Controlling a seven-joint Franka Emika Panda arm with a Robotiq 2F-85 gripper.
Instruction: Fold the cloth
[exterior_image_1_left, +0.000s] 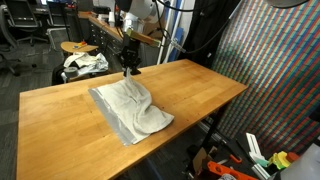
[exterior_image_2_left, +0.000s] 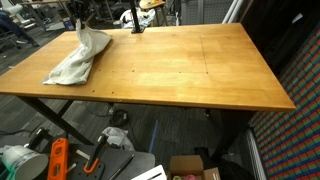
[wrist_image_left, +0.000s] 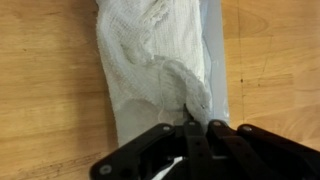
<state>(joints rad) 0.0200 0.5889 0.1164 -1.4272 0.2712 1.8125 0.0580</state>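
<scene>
In the wrist view the gripper (wrist_image_left: 196, 138) fills the bottom edge of the frame. Its dark fingers (wrist_image_left: 188, 140) are pressed together, with only a thin ridge of fabric nipped between them. That ridge belongs to the cloth (wrist_image_left: 150, 60), which runs from the fingertips to the top of the frame. It is white and crumpled, and its grey border (wrist_image_left: 213, 50) lies flat along its right side. The wooden table (wrist_image_left: 40, 90) shows on both sides of it.

In an exterior view, clutter lies along the bottom of the frame, including an orange tool (exterior_image_2_left: 57, 160) and a cardboard box (exterior_image_2_left: 190, 168). Above this the table (exterior_image_2_left: 200, 70) fills the middle of the frame. The cloth (exterior_image_2_left: 72, 62) sits in the upper left on the table's left end. Its lower part rests on the wood and its upper part is drawn into a peak that reaches the gripper (exterior_image_2_left: 80, 24).

In an exterior view, the table (exterior_image_1_left: 60, 120) runs diagonally across the frame. The cloth (exterior_image_1_left: 130, 112) lies at the centre near the lower edge of the tabletop, rumpled, with the grey border showing at its lower left. The gripper (exterior_image_1_left: 130, 68) comes down just above it, pinching the cloth's upper edge, which is lifted slightly off the wood. Behind the table, in the upper left, a white fabric bundle (exterior_image_1_left: 85, 62) sits in front of a round stool (exterior_image_1_left: 72, 47). A multicoloured patterned wall (exterior_image_1_left: 275, 60) fills the right side.
</scene>
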